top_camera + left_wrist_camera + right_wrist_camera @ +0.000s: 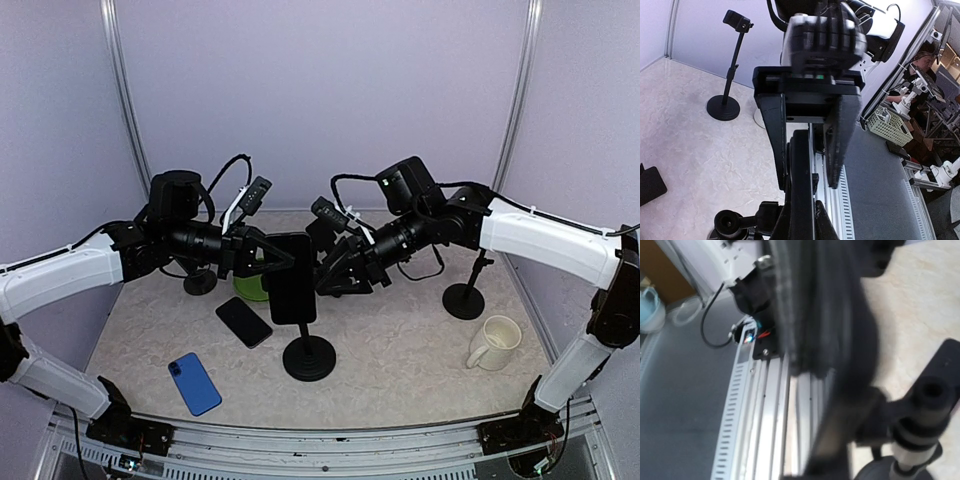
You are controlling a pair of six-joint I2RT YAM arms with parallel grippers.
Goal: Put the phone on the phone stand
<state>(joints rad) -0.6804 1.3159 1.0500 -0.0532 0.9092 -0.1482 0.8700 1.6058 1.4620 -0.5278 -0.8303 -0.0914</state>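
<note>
Phone (pixel 291 278) stood upright between the left gripper (pixel 270 256), which pinched the edge nearest it, and the right gripper (pixel 327 268), which straddled the opposite edge with its fingers (pixel 841 135) spread and a sliver of gap on either side. Directly beneath both tools stood the phone stand (pixel 308 358), its stem rising to the phone's lower end; whether the phone sat in the holder could not be told. On the table (pixel 400 330), under the left gripper, lay a second black phone (pixel 243 321), with a blue phone (pixel 194 383) farther back toward that arm's base. A mug (pixel 495 343) stood well apart from the right gripper, out beneath its forearm.
</note>
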